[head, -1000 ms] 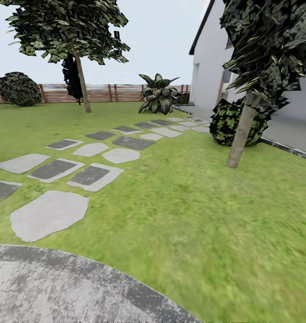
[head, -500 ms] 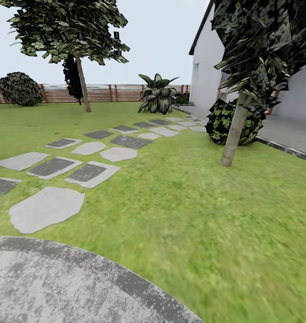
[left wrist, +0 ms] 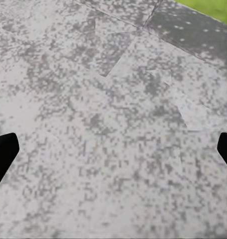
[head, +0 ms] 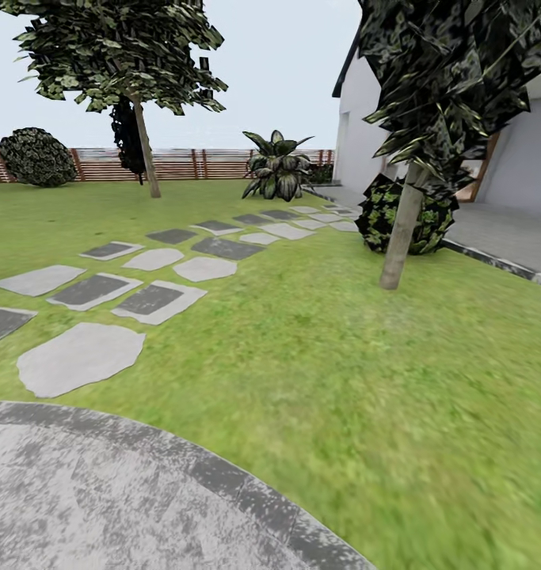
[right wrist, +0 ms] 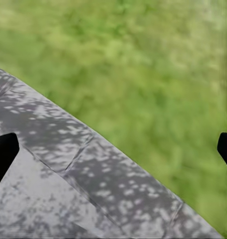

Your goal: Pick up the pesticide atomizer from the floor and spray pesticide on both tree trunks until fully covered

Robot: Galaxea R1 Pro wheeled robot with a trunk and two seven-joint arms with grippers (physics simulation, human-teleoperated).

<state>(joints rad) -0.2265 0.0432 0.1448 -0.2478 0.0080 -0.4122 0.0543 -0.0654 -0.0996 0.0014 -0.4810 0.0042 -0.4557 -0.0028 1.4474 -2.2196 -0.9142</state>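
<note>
no atomizer can be made out on the grass or paving here, so by my reading the robot is on its way and searching. the lawn [head: 333, 380] spreads wide to a slatted fence [head: 183, 164] at its far edge. two trees stand on it: one near the right side, its pale trunk [head: 400, 237] leaning a little, with a dark bush [head: 397, 215] just behind and the white house [head: 365, 127] beyond; the other near the far edge by the fence, with a thinner trunk [head: 146, 150]. a striped-leaf plant [head: 278, 168] sits between them, where a stepping-stone path [head: 151, 277] runs across the grass.

the robot stands on a round grey paved pad [head: 104, 499] at the lawn's near edge. the left hand [left wrist: 113, 154] hangs released over the paving, black fingertips [left wrist: 3, 157] spread wide with nothing between. the right hand [right wrist: 113, 154] is likewise released and unladen, above the pad's curved rim where stone meets grass, probably kept low and ready for a floor pickup.
</note>
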